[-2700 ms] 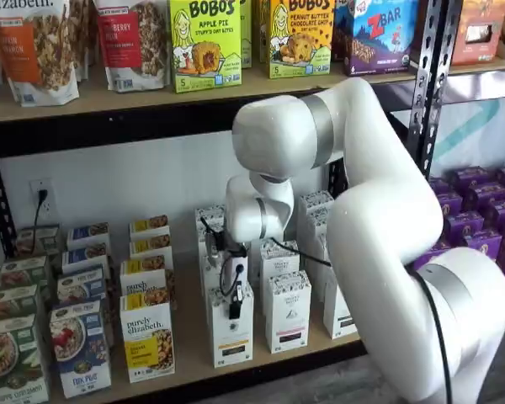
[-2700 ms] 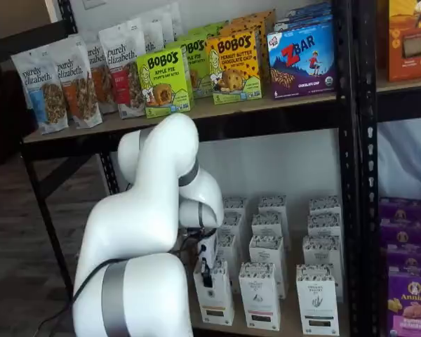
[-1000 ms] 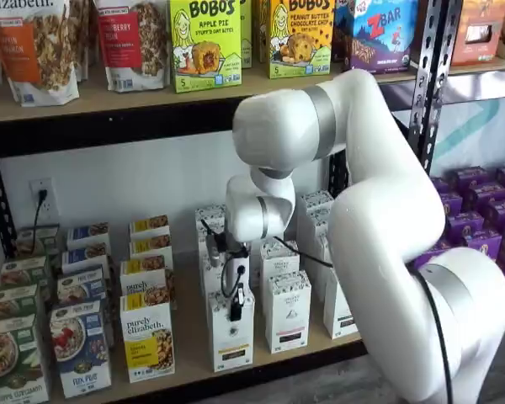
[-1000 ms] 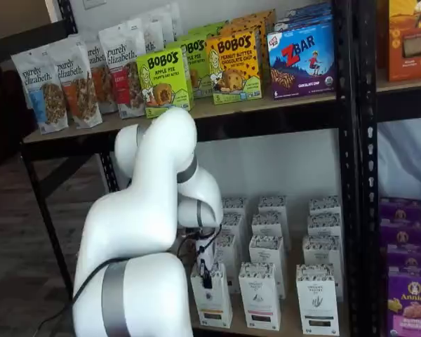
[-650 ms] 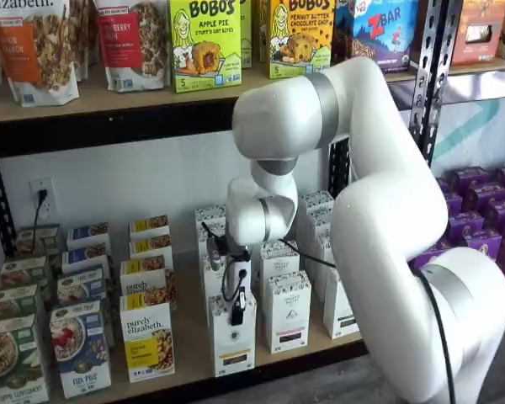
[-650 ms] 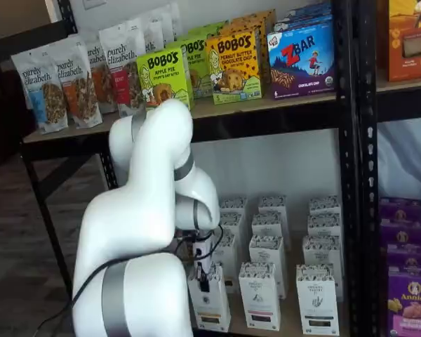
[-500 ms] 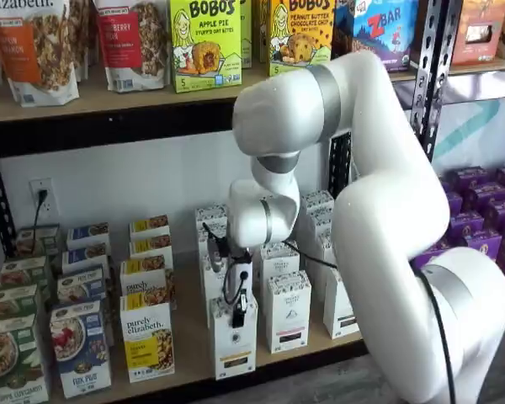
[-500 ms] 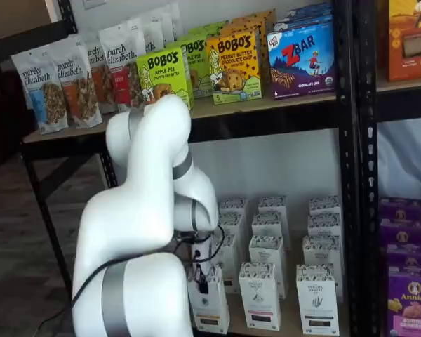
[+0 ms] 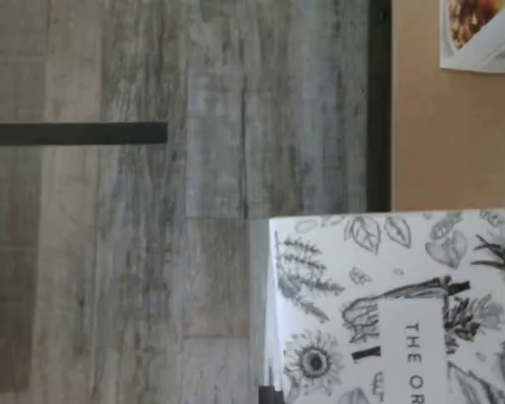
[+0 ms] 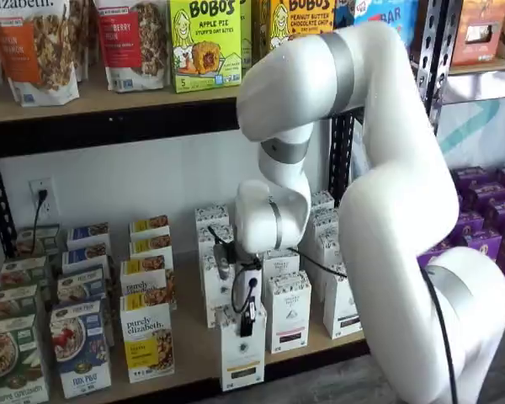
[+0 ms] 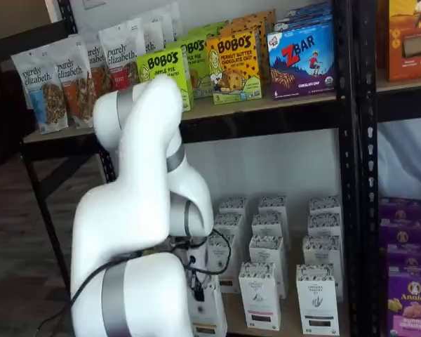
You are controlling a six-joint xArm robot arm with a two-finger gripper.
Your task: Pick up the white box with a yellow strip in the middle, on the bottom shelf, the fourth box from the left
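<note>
- White, with a black-speckled top band, the white box (image 10: 241,353) is clamped at its top by my gripper (image 10: 246,324); the fingers are closed on it, one black finger showing down its front.
- A second ago this box stood in line with its neighbours; now it is out at the front lip of the bottom shelf (image 10: 189,332), past the row. In both shelf views it has come forward and toward the camera (image 11: 208,307).
- The wrist view agrees: the carton's patterned top (image 9: 387,303) overhangs the shelf edge, with grey floor planks (image 9: 151,210) beneath it.
- I judge the grasp made and the withdrawal well under way; what is left is to clear the black frame rail without the box swinging in the fingers.
- The slot it left is open, with like white cartons (image 10: 288,310) just beside it on one side and behind.
- On the other side stands the purely elizabeth box (image 10: 148,346), apart from the held carton.
- The upper shelf (image 10: 109,101) holds granola bags and Bobo's boxes (image 10: 204,44), untouched.
</note>
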